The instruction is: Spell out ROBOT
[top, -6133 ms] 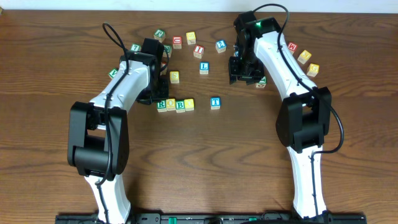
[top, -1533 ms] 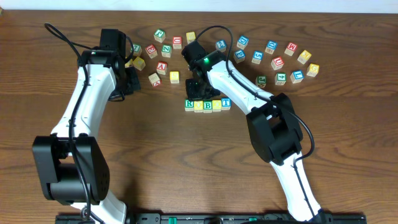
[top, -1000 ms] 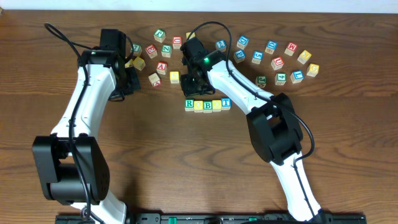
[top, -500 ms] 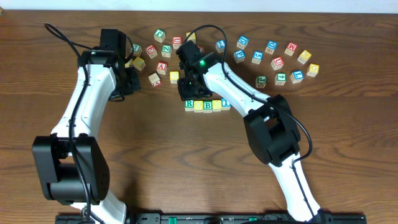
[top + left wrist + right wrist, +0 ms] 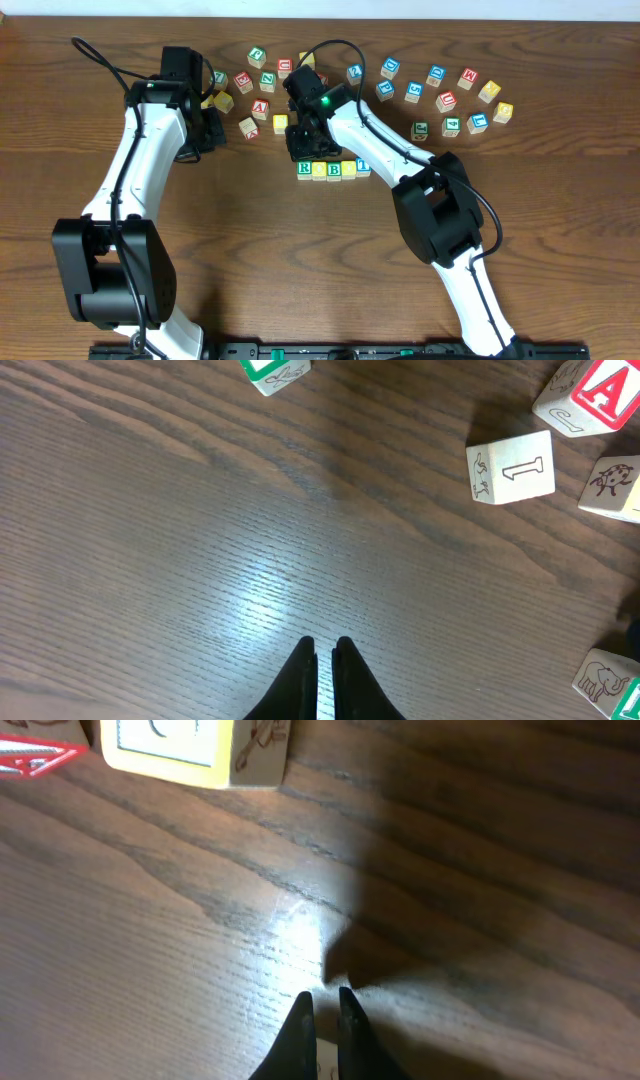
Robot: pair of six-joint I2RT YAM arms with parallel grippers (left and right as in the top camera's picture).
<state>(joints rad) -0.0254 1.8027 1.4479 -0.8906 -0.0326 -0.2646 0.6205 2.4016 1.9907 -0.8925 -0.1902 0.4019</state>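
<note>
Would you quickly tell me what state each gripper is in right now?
Left gripper: closed, holding nothing.
Right gripper: closed, nothing between its fingertips.

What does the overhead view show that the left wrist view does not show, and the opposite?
Only overhead: the block row beginning with R, the right claw close to its R end, and scattered blocks further right. Only left wrist: the left claw with fingertips nearly together, and a block marked 1 in detail. Both: the wooden table and loose blocks.
</note>
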